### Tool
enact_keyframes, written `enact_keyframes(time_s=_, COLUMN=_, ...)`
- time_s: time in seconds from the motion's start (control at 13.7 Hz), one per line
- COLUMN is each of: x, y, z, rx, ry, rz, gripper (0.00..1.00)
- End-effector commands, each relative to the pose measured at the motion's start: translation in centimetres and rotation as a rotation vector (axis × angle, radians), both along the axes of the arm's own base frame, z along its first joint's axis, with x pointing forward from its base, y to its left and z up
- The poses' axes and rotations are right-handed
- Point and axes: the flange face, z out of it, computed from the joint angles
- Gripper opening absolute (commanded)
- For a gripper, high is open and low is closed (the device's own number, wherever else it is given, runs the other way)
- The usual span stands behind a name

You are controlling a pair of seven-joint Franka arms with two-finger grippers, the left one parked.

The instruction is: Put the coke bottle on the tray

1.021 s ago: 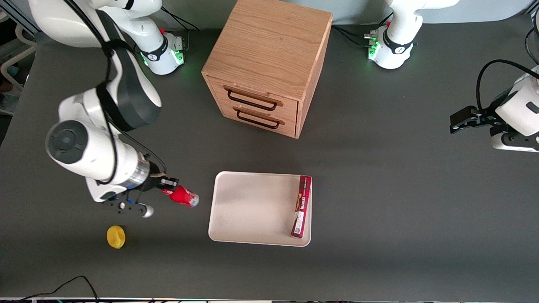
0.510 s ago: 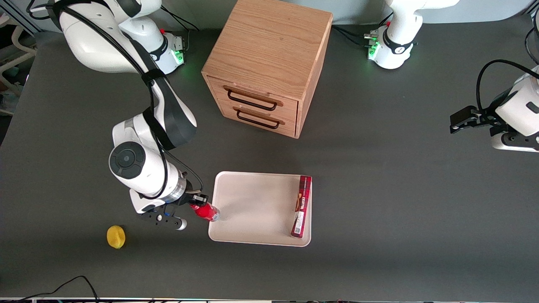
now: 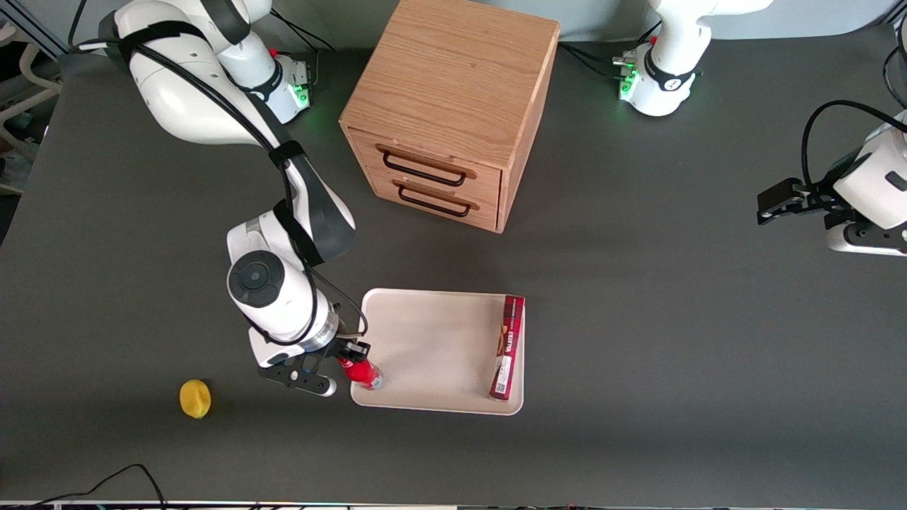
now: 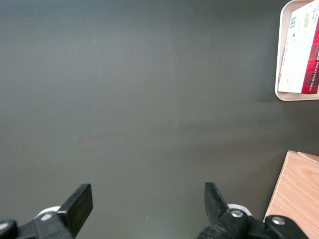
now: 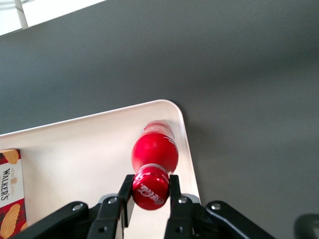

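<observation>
My right gripper (image 3: 354,356) is shut on the red cap of the small red coke bottle (image 3: 365,373). It holds the bottle over the near corner of the cream tray (image 3: 425,347), at the tray's end toward the working arm. In the right wrist view the gripper (image 5: 149,191) has both fingers pressed against the cap, and the bottle (image 5: 154,152) hangs with its silvery base toward the tray (image 5: 75,154), just inside the rim. I cannot tell whether the base touches the tray.
A long dark-red box (image 3: 507,347) lies in the tray along its end toward the parked arm. A wooden drawer cabinet (image 3: 450,106) stands farther from the front camera than the tray. A yellow lemon (image 3: 195,398) lies on the table toward the working arm's end.
My right arm has carried the bottle from beside the tray toward the parked arm's end and nearer to the front camera, until the bottle is over the tray's corner. The grip stayed shut.
</observation>
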Motion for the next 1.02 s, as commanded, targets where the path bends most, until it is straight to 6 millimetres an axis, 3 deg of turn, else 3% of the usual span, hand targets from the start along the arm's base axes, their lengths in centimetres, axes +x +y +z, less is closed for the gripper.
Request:
enact_keyframes(time_s=0.0, x=0.7, y=0.5, z=0.4, rx=-0.010, ry=-0.039, rz=-0.029, gripper=0.00)
enact_keyframes(time_s=0.07, x=0.7, y=0.5, z=0.4, rx=-0.009, ry=-0.038, rz=-0.031, gripper=0.02)
enact_keyframes(time_s=0.15, x=0.7, y=0.5, z=0.2, rx=-0.009, ry=-0.035, rz=-0.033, gripper=0.30)
enact_keyframes(time_s=0.22, x=0.7, y=0.4, z=0.3, rx=-0.008, ry=-0.036, rz=-0.042, gripper=0.65)
enact_keyframes(time_s=0.29, x=0.7, y=0.4, z=0.4, rx=-0.008, ry=-0.038, rz=-0.041, gripper=0.91)
enact_keyframes(time_s=0.36, x=0.7, y=0.3, z=1.1, rx=-0.005, ry=-0.044, rz=-0.043, gripper=1.00)
enact_keyframes(time_s=0.58, x=0.3, y=-0.9, z=4.3, rx=-0.013, ry=-0.037, rz=-0.049, gripper=1.00)
enact_keyframes(time_s=0.8, x=-1.8, y=-2.8, z=8.3, rx=-0.051, ry=0.066, rz=-0.051, gripper=1.00)
enact_keyframes(time_s=0.95, x=-3.7, y=-5.9, z=11.5, rx=-0.043, ry=0.121, rz=0.009, gripper=1.00)
